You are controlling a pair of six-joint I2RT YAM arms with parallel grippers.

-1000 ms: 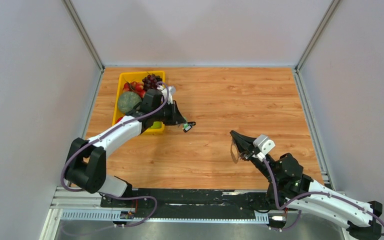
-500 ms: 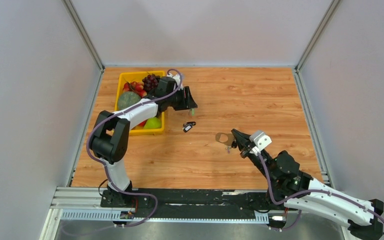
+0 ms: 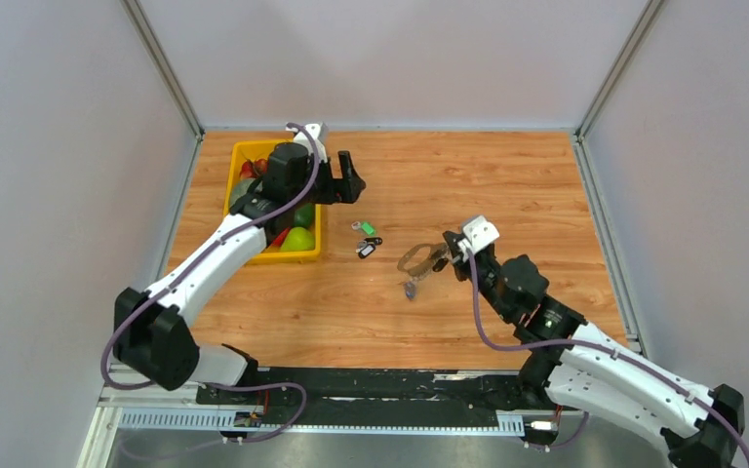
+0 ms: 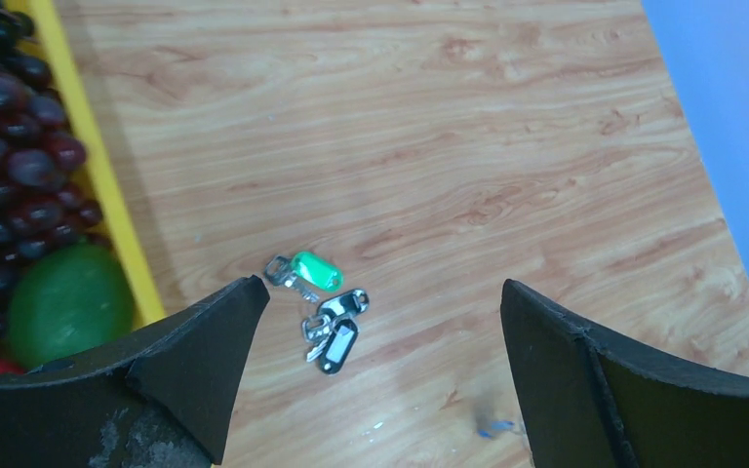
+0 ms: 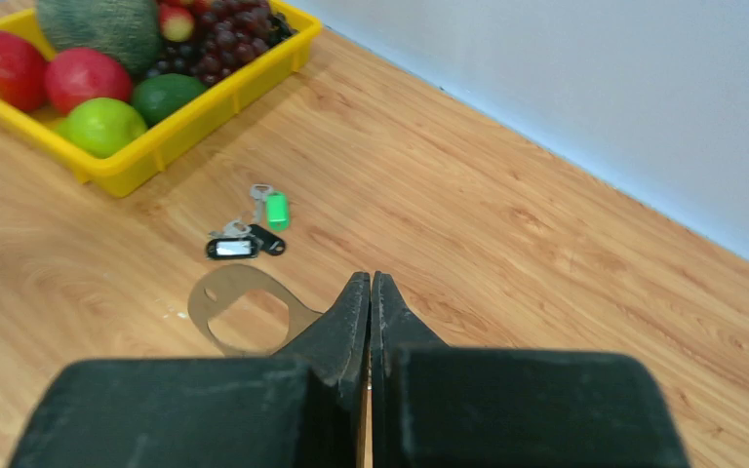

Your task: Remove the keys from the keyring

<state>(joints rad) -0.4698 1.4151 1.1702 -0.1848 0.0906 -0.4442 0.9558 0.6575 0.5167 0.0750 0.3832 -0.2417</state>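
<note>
— Fingers of my left gripper are standing wide apart, holding nothing. Fingers of my right gripper are pressing together on the narrow end of the keyring.
— Where are the keys lying?
— Keys are resting on the table, at 5 o'clock from my left gripper and 10 o'clock from the keyring, apart from it. Green tag is sitting at 11 o'clock of the dark tag, just beside it.
— Handling?
— Judging the keys light, stiff and slippery on the wood, with the tags offering the broadest hold. Keyring is showing as a thin, flat, pale loop with one big hole. It is probably a little springy, so pinching its tail seems right. Something small is hanging under it in the top view; too small to tell.
</note>
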